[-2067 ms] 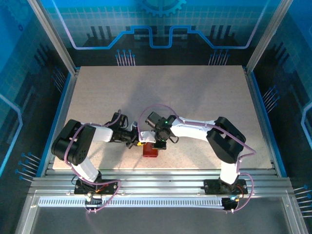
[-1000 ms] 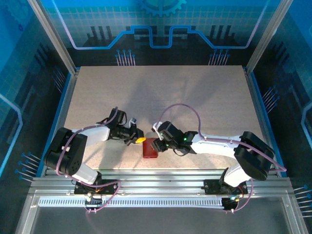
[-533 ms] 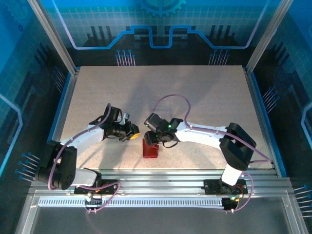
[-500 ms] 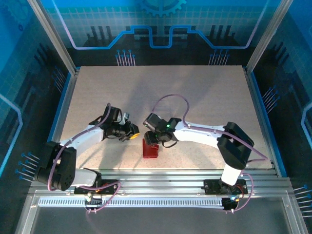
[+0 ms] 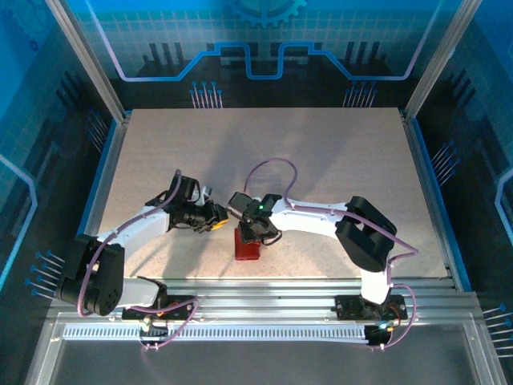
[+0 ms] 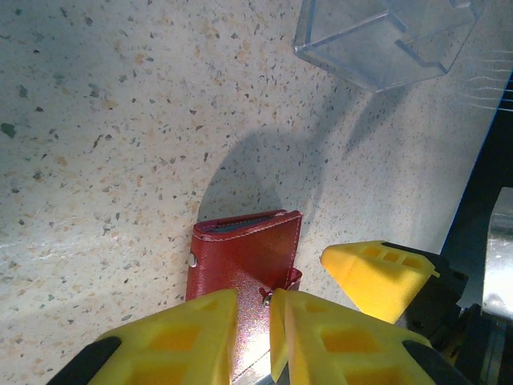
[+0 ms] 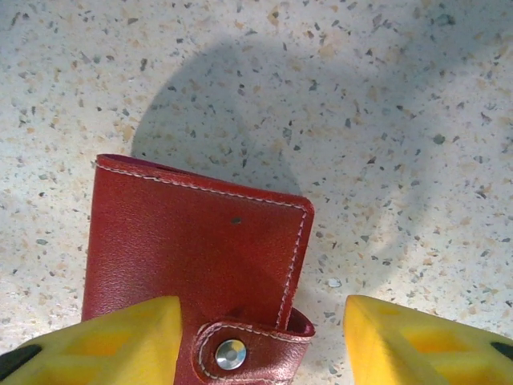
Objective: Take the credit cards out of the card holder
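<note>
The speckled pale surface carries everything and sits inside a metal-framed enclosure. Two white arms reach in from its near edge and meet near the middle front, the left arm coming from the left and the right arm from the right. A clear plastic box rests on the surface in the left wrist view, apart from the card holder. The holder is red leather with pale stitching. It lies flat and folded shut on the surface, close to the front edge and between the two arms. Its strap is wrapped over one edge and fastened. The right claw hangs directly above the strap end with its yellow fingers spread wide, one to each side. One finger overlaps the holder's edge in the right wrist view, and whether it touches the leather cannot be told. The left claw is just beside the holder, its yellow fingers drawn nearly together with a narrow slit between them. The pale metal snap button sits on the strap.
</note>
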`<state>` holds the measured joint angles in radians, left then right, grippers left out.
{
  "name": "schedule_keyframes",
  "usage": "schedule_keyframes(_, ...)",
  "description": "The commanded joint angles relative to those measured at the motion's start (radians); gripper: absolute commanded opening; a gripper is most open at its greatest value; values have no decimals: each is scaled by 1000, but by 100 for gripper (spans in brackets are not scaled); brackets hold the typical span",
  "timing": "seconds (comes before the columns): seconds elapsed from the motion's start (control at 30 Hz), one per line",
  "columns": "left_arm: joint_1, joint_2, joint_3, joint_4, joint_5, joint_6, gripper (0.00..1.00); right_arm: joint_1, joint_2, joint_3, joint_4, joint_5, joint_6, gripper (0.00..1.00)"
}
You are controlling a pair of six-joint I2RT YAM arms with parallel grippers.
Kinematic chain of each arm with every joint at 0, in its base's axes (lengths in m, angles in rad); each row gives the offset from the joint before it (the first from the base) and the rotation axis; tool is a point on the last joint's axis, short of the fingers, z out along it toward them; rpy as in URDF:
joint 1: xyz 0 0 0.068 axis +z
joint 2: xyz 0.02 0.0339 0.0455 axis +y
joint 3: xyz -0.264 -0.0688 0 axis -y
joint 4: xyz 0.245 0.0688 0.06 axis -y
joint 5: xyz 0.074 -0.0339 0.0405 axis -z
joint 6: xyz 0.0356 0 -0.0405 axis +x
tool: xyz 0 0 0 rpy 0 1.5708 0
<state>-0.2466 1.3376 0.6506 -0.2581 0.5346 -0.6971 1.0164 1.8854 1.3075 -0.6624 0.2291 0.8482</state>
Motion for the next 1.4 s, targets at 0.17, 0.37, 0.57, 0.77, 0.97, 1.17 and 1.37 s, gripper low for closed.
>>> schedule_keyframes(0.17, 9, -23, 14, -40, -2, 29, 24, 17, -11, 2, -51, 29, 38, 48)
schedule_keyframes(0.37, 7, -31, 11, -48, -11, 28, 24, 16, -57, -24, -55, 38, 43, 37)
schedule_keyframes(0.57, -18, -37, 31, -81, -43, 31, 25, 10, -98, -65, -48, 41, 49, 26)
schedule_keyframes(0.77, -108, -5, 92, -151, -146, 54, 30, -18, -158, -168, 43, -17, 76, 15)
schedule_keyframes(0.97, -220, 51, 173, -222, -232, 66, 38, -48, -209, -258, 129, -72, 93, 14)
schedule_keyframes(1.17, -310, 105, 237, -309, -323, 60, 47, -91, -270, -392, 298, -153, 120, 10)
schedule_keyframes(1.37, -379, 155, 288, -392, -371, 61, 62, -129, -340, -538, 525, -259, 155, 5)
